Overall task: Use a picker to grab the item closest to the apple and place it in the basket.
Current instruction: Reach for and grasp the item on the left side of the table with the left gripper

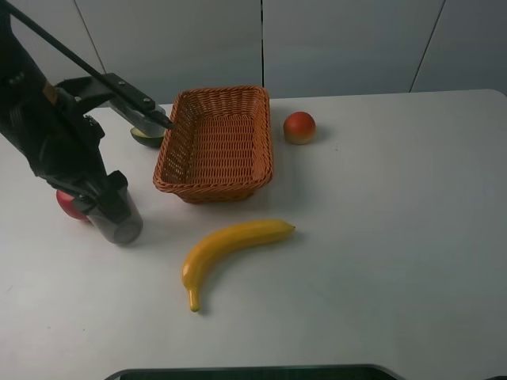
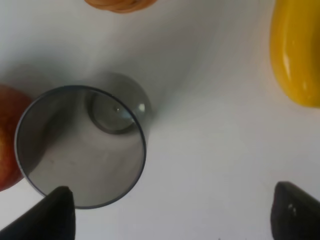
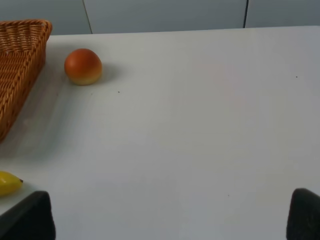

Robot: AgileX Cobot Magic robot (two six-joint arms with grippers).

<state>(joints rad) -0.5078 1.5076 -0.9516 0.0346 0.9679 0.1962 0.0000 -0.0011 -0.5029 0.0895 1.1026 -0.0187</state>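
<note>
The left gripper (image 2: 175, 212) is seen spread wide, clamped on nothing. The grey cup (image 2: 82, 147) is found by one fingertip, with the apple (image 2: 7, 140) just beside it and the basket (image 1: 215, 142) farther off. The right gripper (image 3: 165, 220) is likewise parted.

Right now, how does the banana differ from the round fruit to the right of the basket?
The banana is long, curved and plain yellow; the round fruit is compact, orange-red fading to yellow at its base. The banana lies in front of the basket, the round fruit beside its far right corner. Both rest on the white table, outside the basket.
</note>
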